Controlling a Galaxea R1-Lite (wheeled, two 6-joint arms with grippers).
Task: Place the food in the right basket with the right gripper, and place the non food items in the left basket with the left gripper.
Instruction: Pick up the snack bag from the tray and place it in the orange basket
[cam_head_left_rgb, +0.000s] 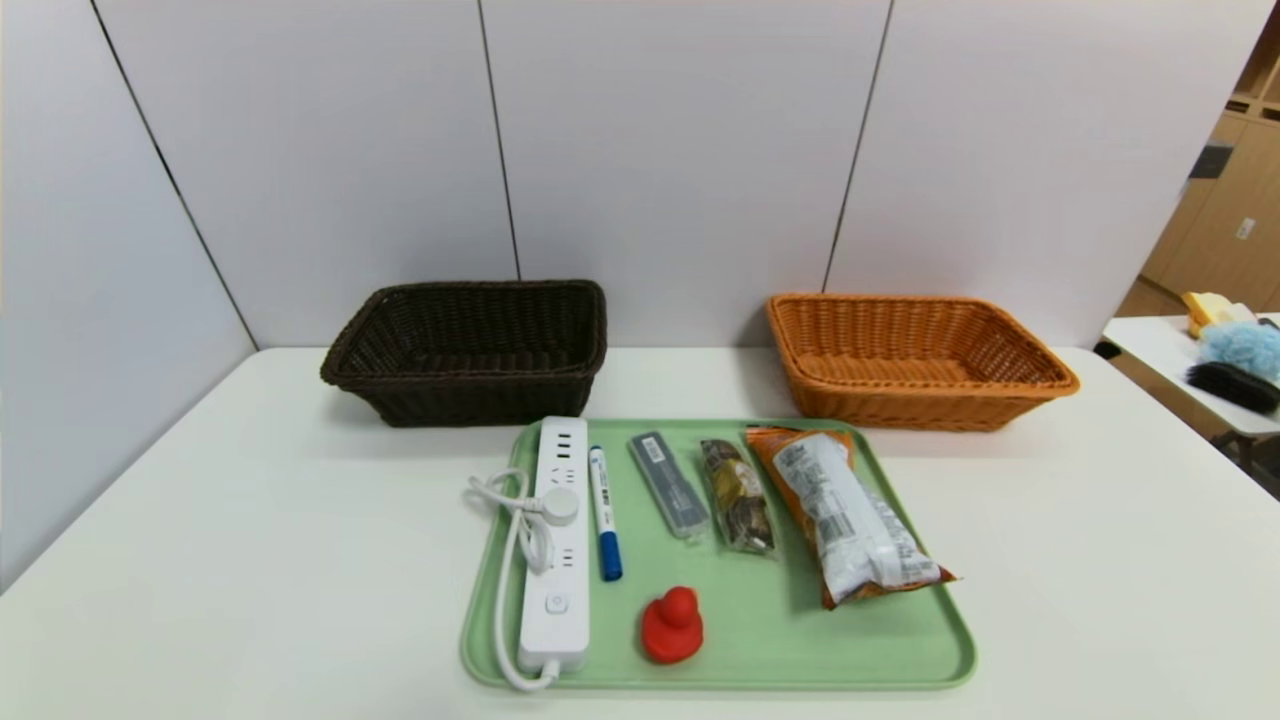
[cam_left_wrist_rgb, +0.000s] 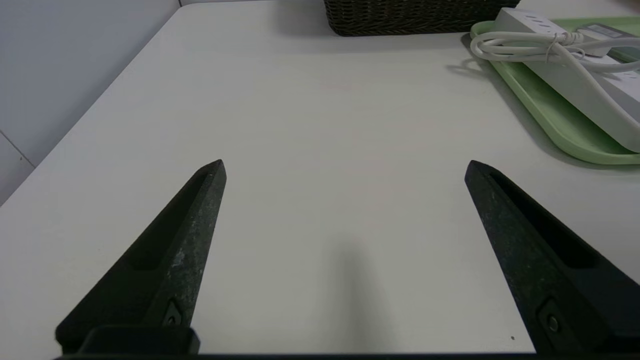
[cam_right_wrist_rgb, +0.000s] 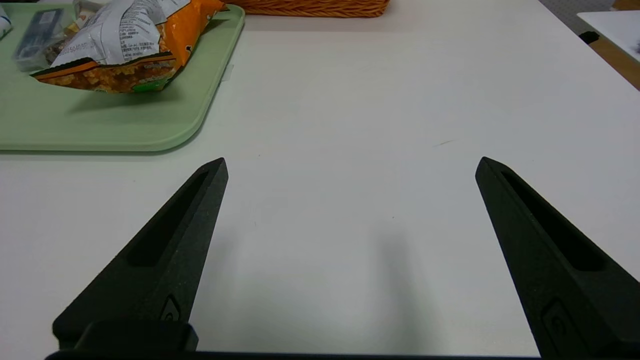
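Observation:
A green tray (cam_head_left_rgb: 900, 640) holds a white power strip (cam_head_left_rgb: 556, 540) with its coiled cord, a blue-capped marker (cam_head_left_rgb: 604, 512), a grey flat case (cam_head_left_rgb: 668, 484), a small dark snack pack (cam_head_left_rgb: 738, 496), an orange-and-white snack bag (cam_head_left_rgb: 850, 512) and a red rubber duck (cam_head_left_rgb: 672, 626). The dark brown left basket (cam_head_left_rgb: 470, 350) and the orange right basket (cam_head_left_rgb: 915, 358) stand behind the tray. My left gripper (cam_left_wrist_rgb: 344, 165) hovers open over bare table left of the tray (cam_left_wrist_rgb: 560, 125). My right gripper (cam_right_wrist_rgb: 351, 162) hovers open over bare table right of the tray (cam_right_wrist_rgb: 150, 125). Neither arm shows in the head view.
White wall panels rise right behind both baskets. A second table (cam_head_left_rgb: 1190, 360) with brushes and a yellow item stands at the far right. The white table (cam_head_left_rgb: 200, 520) stretches wide on both sides of the tray.

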